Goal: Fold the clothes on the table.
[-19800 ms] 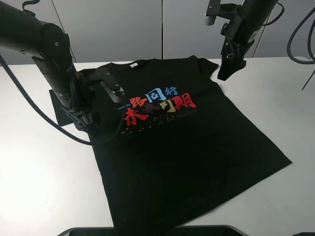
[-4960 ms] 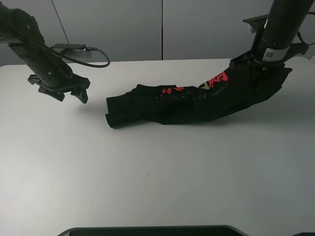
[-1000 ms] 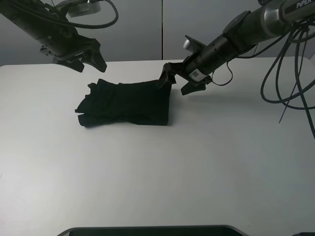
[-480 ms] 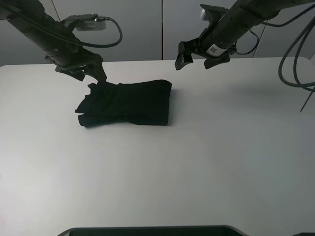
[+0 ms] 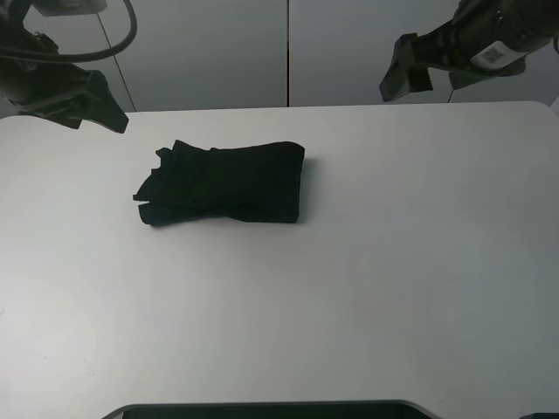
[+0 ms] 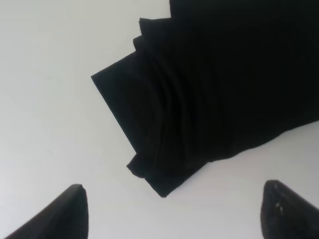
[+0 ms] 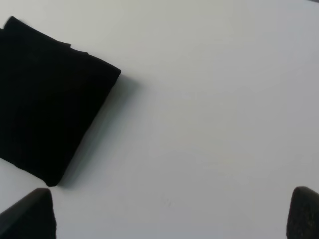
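Your T-shirt (image 5: 223, 183) lies folded into a compact black bundle on the white counter (image 5: 367, 288), left of centre toward the far edge. Left tool (image 6: 174, 211) is raised near the bundle's ragged end, fingers spread wide, gripping nothing. Right tool (image 7: 169, 216) is raised well apart, also spread wide, empty.
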